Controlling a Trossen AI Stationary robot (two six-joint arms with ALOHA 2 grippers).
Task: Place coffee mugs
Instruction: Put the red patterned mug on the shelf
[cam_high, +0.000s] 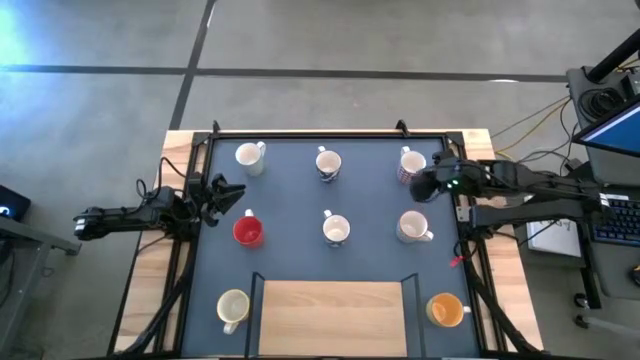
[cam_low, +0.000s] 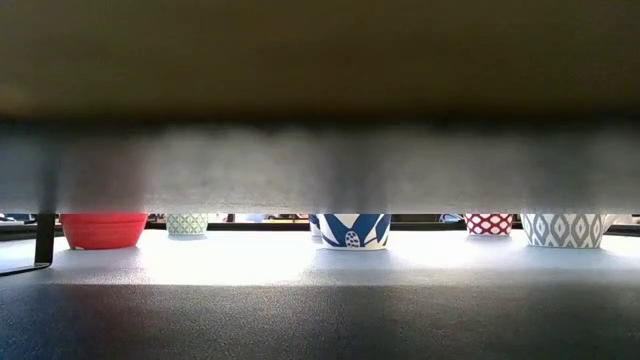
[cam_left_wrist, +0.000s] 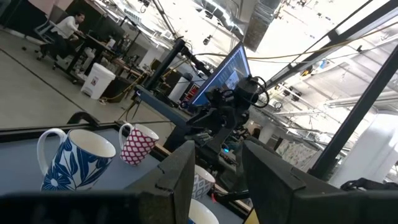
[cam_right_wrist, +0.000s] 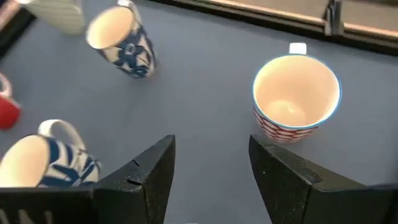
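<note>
Nearest edge of table (cam_high: 200, 300): pale yellow mug (cam_high: 232, 306) and orange mug (cam_high: 447, 310) flank a wooden board (cam_high: 330, 318). Middle row: red mug (cam_high: 247, 231), two patterned mugs. Far row: three mugs; red-patterned mug (cam_right_wrist: 295, 99) stands upright just beyond right gripper (cam_right_wrist: 211, 180), fingers spread, empty. Left gripper (cam_high: 222, 193) waits at table's left edge, fingers apart, empty.

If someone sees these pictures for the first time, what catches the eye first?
Probably the red mug on the dark mat, bright among the paler mugs set in rows, close to the left gripper. Next, the right gripper, jaws open, beside the red-patterned mug at the mat's far right corner.
</note>
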